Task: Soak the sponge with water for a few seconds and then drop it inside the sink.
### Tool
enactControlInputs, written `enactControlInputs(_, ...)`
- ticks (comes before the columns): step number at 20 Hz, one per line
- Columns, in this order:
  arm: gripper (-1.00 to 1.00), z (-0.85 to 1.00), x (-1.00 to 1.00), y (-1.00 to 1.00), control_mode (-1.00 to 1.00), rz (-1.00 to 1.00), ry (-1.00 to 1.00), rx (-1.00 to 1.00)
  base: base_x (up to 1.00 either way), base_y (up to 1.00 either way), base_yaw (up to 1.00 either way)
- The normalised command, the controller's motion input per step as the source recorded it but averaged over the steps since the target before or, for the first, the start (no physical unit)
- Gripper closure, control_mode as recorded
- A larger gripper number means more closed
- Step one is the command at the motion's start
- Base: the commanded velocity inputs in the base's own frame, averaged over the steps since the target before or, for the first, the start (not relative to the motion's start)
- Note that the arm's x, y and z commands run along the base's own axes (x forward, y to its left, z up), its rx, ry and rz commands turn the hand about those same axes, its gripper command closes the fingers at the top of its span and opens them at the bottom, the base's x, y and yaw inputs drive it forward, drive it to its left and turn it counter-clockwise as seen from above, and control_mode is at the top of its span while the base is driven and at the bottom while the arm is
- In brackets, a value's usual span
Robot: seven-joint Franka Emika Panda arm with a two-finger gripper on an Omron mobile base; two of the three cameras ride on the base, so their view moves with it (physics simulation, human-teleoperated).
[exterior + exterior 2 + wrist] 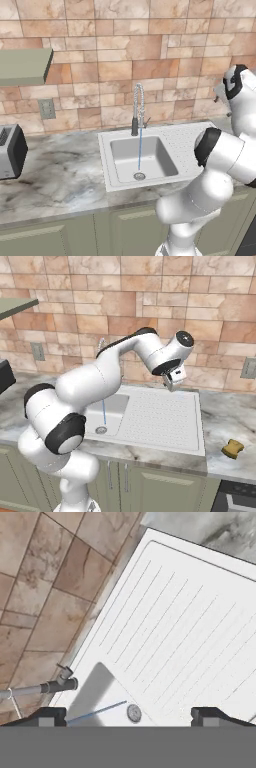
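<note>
a marble counter [225, 411] under a brick wall holds the sink [165, 421] at frame centre; water [104, 412] runs. the gripper [172, 384] hangs wide open, empty, above the drainboard. the sponge [232, 448] lies lower right.

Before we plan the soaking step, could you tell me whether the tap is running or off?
Running: a thin pale-blue stream of water falls from the tap straight down to the drain of the sink.
</note>
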Motion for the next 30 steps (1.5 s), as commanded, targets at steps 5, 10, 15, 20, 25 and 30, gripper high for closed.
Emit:
enactControlInputs(5,-1.00,0.03,-0.19,-0.31,-1.00,0.29,0.00,0.00,0.00,0.00,0.00)
enactControlInputs(10,-1.00,0.03,-0.08,-0.07,-1.00,0.25,0.01,-0.06,0.00,0.00,0.00)
enactControlInputs(15,-1.00,0.00,-0.11,-0.11,-1.00,0.22,0.04,-0.09,0.00,0.00,0.00)
enactControlInputs(20,-1.00,-0.07,-0.06,-0.19,-1.00,0.20,0.04,-0.09,0.00,0.00,0.00)
enactControlInputs(25,-1.00,-0.23,-0.09,-0.21,-1.00,0.19,0.00,-0.09,0.00,0.00,0.00)
enactControlInputs(30,-1.00,-0.18,-0.14,-0.15,-1.00,0.13,0.00,-0.09,0.00,0.00,0.00)
